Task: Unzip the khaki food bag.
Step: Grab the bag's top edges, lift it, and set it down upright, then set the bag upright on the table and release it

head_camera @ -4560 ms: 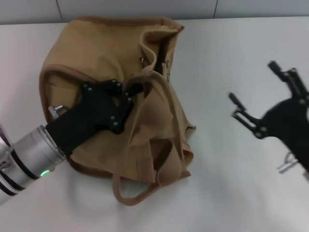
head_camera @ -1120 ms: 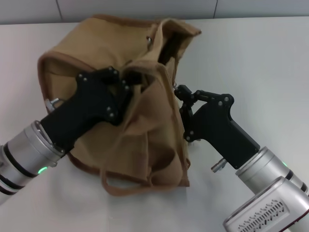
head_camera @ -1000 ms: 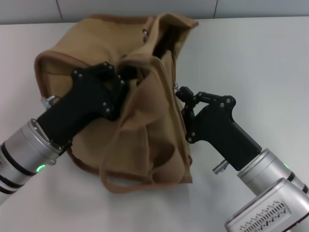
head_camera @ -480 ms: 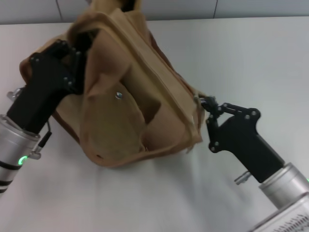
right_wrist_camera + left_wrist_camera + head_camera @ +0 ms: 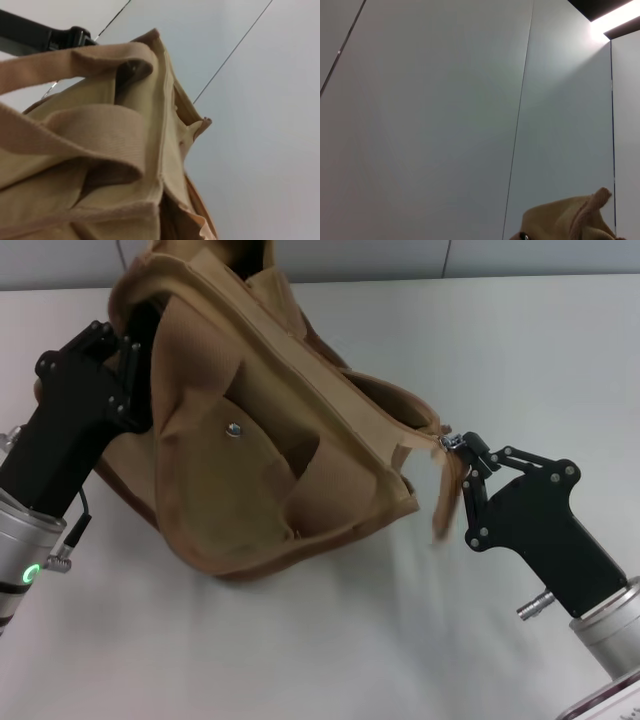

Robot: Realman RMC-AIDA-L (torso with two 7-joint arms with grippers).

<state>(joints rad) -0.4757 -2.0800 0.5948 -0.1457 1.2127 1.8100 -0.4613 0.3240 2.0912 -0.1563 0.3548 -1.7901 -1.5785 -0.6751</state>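
Left gripper (image 5: 128, 370): at about ten o'clock in the head view, clamped on the upper left corner of the khaki food bag (image 5: 260, 440); it holds that end off the table (its fingertips are buried in the cloth, so the exact bite cannot be seen)

Bag: lies between the two grippers, slumped on the white table (image 5: 330, 660); it fills the upper left and centre of the head view, front pocket with its silver snap (image 5: 235, 427) turned toward the camera

Zip line: long axis of the bag's top seam runs from eleven o'clock down to three o'clock, from the left gripper's hold to the right gripper's pinch; any further pull, as I judge it, must go along that line toward four o'clock

Right gripper (image 5: 458, 446): at three o'clock, touching the right end of the seam; its fingers are pinched together on the small metal zipper pull (image 5: 449, 441); this arm is the nearer one to the slider

Wall (image 5: 445, 115): plain panels, seen from both wrists

Writing: no brand, label or lettering can be read on the bag or anywhere else
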